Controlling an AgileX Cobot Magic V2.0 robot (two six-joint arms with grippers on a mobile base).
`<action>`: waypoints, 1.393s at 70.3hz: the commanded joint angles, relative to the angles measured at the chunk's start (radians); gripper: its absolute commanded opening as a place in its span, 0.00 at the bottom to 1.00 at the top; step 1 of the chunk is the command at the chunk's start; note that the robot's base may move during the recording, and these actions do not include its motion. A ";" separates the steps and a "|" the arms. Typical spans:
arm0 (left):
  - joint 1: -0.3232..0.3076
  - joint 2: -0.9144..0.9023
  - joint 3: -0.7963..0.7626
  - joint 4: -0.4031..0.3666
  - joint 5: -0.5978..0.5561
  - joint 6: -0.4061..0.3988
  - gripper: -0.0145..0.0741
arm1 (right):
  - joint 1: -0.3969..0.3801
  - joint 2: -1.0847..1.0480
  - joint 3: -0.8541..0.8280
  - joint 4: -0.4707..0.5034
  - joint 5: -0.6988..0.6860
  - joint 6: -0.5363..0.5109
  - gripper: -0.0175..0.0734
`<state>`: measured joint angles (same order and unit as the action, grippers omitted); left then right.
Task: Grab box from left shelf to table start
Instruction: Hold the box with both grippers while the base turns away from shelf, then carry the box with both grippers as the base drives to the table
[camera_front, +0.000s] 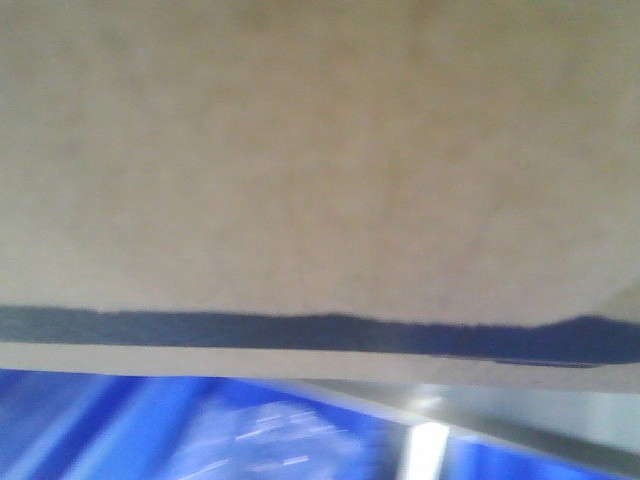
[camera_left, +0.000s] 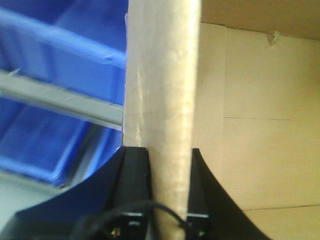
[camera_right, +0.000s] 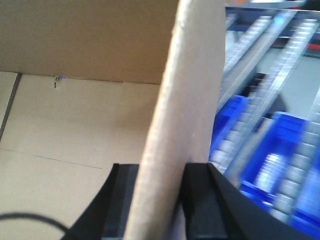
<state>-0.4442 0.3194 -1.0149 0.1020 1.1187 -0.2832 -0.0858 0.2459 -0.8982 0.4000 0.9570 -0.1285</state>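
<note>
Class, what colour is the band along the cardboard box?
Dark, near black band on the brown box; front-facing view shows it best.

No words, numbers or labels legible from here, the box (camera_front: 320, 150) face plain brown card, its dark stripe (camera_front: 300, 331) blurred and wordless, the inner walls bare of print, the blue bins (camera_left: 45, 135) behind too smeared to read

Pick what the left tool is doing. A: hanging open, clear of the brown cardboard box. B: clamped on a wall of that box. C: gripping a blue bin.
B: the left tool has black fingers on both faces of a wall of the brown corrugated cardboard box.
</note>
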 joint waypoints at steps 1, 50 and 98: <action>-0.008 0.000 -0.042 -0.019 -0.173 -0.037 0.06 | -0.008 0.019 -0.028 -0.072 -0.147 -0.022 0.26; -0.008 0.000 -0.042 -0.019 -0.173 -0.037 0.06 | -0.008 0.019 -0.028 -0.072 -0.147 -0.022 0.26; 0.028 0.000 -0.042 -0.038 -0.173 -0.037 0.06 | -0.008 0.019 -0.027 -0.072 -0.146 -0.022 0.26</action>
<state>-0.4242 0.3181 -1.0149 0.0872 1.1253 -0.2850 -0.0858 0.2459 -0.8982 0.4019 0.9570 -0.1285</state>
